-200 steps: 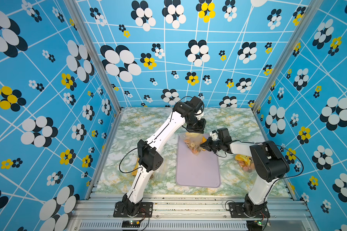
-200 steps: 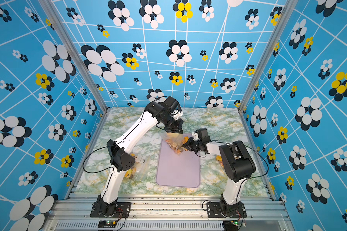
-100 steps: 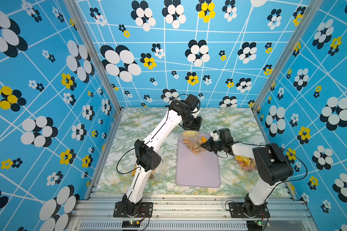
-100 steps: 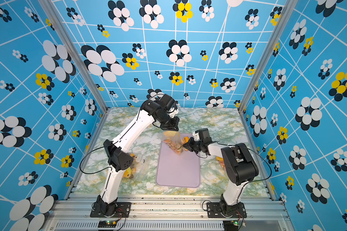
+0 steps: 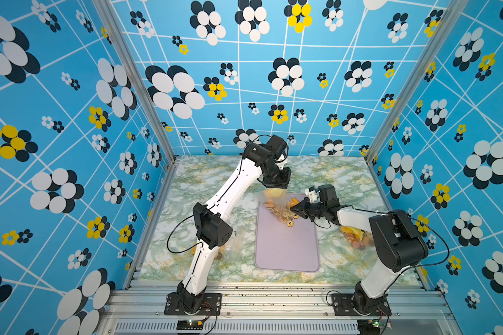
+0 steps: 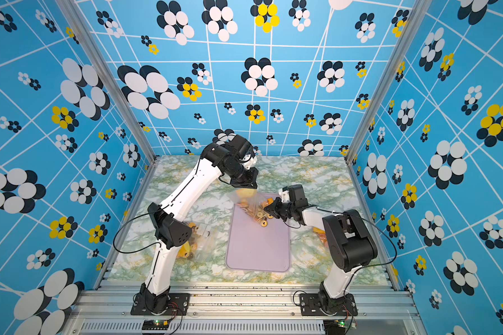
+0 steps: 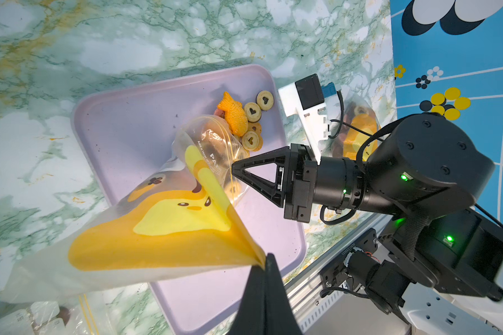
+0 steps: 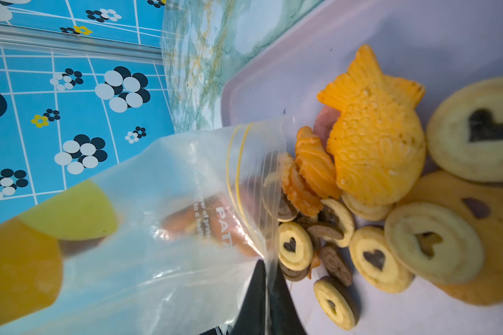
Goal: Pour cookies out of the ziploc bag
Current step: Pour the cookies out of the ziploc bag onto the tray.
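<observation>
A clear ziploc bag (image 7: 163, 229), printed with a yellow-and-orange cartoon face, is held tipped over the far end of a lilac tray (image 5: 288, 252), evidently so that its contents can slide out under their own weight. Its bottom corner is pinched between the pressed-together jaws of the left gripper (image 7: 266, 262) and raised. The film at the open mouth is nipped by the right gripper (image 8: 266, 269), whose jaws are likewise closed on the plastic, low over the tray. The mouth is thus judged to be held open and aimed at the tray rather than at the marble-patterned table (image 5: 346, 174). The cookies (image 8: 375, 255) are found in 2 places. A pile lies on the tray just at the bag's mouth, made up of round pale biscuits with dark heart-shaped centres, dark brown discs and 1 large orange fish-shaped biscuit (image 8: 375, 145). More, brown and pinkish, can be made out through the film just inside the zip line. The pour is therefore judged to be under way but unfinished. White lettering is printed on the bag: large capitals beginning "PAT", cut off by a fold, and small print that appears to read "Add a layer of prot…" and "to a healt…". No full brand name can be read. On the table, a filled bag (image 5: 355, 237) is seen beside the right arm and a clear bag (image 6: 198, 240) by the left arm's elbow.
</observation>
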Action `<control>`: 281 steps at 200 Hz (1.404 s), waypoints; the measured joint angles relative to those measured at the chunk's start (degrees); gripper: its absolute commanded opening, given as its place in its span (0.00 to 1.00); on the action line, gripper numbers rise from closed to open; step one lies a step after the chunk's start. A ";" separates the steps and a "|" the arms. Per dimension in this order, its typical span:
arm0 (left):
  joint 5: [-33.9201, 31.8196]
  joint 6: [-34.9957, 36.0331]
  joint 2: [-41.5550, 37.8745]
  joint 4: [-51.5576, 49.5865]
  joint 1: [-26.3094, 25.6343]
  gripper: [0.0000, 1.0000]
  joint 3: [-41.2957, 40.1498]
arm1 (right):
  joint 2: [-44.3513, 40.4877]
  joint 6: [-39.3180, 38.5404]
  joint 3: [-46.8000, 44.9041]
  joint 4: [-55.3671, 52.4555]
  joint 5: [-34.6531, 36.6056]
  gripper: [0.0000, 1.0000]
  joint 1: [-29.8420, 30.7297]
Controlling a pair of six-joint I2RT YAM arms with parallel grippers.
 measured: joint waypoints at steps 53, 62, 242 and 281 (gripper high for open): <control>-0.20 0.44 -1.20 -0.50 0.50 0.00 0.02 | -0.11 0.15 0.00 0.15 -0.92 0.12 0.00; -0.22 0.44 -1.31 -0.55 0.63 0.00 0.09 | -0.11 0.17 0.00 0.20 -0.92 0.14 0.00; 0.48 0.17 -1.42 0.17 -2.73 0.00 0.33 | -4.31 -0.20 -3.89 -0.33 0.26 0.00 -3.52; 0.00 0.39 -1.42 -0.72 -1.46 0.00 0.33 | -1.88 1.70 -3.89 3.41 -0.81 0.02 -2.43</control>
